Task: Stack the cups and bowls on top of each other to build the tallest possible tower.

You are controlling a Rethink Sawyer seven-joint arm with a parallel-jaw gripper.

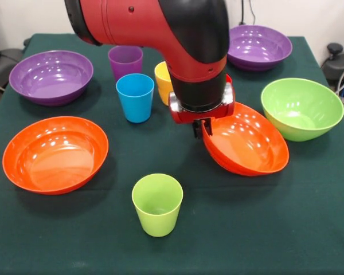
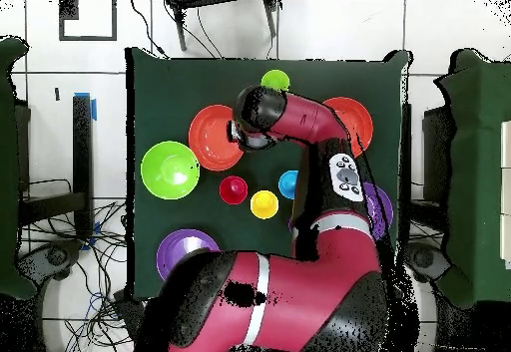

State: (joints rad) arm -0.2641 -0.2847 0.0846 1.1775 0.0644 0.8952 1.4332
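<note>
Front view, gripper (image 1: 206, 127) clamped on rim of orange bowl (image 1: 246, 140), bowl tilted, opening facing the camera, green cup (image 1: 157, 204) upright nearby.

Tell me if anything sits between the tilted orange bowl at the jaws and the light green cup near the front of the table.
Nothing visible does. The orange bowl hangs tilted at the gripper, and only bare green cloth lies between it and the light green cup. The blue cup and the other orange bowl sit off to the side.
</note>
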